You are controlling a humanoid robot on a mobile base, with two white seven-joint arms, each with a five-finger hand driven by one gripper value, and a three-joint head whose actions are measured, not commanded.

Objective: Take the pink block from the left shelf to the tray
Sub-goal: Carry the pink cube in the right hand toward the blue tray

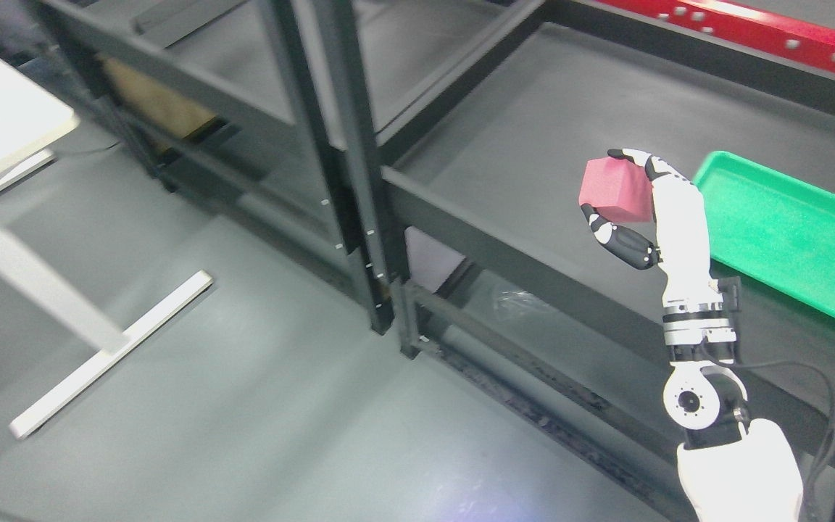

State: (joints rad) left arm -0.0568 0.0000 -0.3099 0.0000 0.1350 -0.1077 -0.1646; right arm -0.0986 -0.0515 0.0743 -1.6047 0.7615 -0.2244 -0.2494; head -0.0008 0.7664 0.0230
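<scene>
Pink block (615, 191) sits pinched in the right hand (667, 214), raised left of the green tray (787, 232).

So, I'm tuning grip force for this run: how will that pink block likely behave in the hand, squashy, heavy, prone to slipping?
The pink block looks matte with soft edges, so probably foam: light and slightly squashy. The right hand pinches it between fingertip and thumb only, held above the shelf, which suggests little weight. Its flat faces should not roll once it is set in the green tray.
</scene>
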